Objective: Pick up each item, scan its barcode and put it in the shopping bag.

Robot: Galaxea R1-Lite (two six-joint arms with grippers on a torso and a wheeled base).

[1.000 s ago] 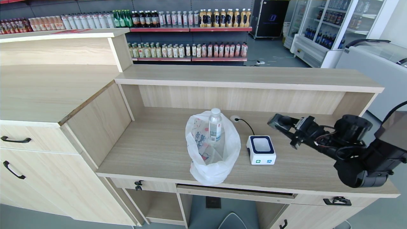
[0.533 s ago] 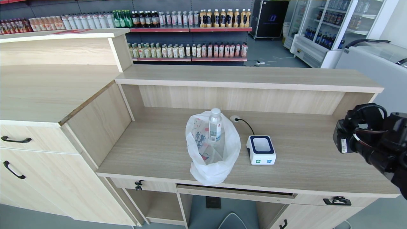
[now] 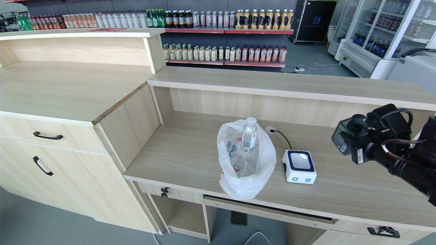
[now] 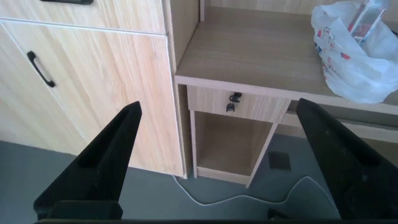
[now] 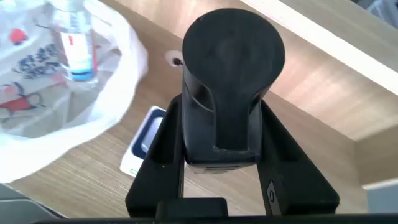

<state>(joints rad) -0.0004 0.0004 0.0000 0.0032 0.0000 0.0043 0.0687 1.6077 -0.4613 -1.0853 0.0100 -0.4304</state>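
Observation:
A white plastic shopping bag (image 3: 247,177) stands open on the wooden desk (image 3: 190,153), also seen as the bag (image 4: 357,53) and the bag (image 5: 37,124). A clear water bottle (image 3: 249,136) stands upright inside it, with a printed packet (image 3: 231,148) beside it. The white barcode scanner (image 3: 299,166) sits on the desk just right of the bag. My right gripper (image 5: 221,130) is held above the desk, right of the scanner (image 5: 146,140), on the folded right arm (image 3: 374,139). My left gripper (image 4: 217,109) hangs open and empty, low in front of the desk's left corner.
A raised ledge (image 3: 272,83) runs behind the desk and a taller cabinet (image 3: 61,95) with drawers stands to the left. The scanner's cable (image 3: 281,136) runs to a hole in the desk. Shelves of bottles (image 3: 221,20) and fridges (image 3: 374,34) stand behind.
The right gripper has risen a little and turned, staying right of the scanner. The head camera has turned, shifting the whole picture. Bag, bottle and scanner have not moved.

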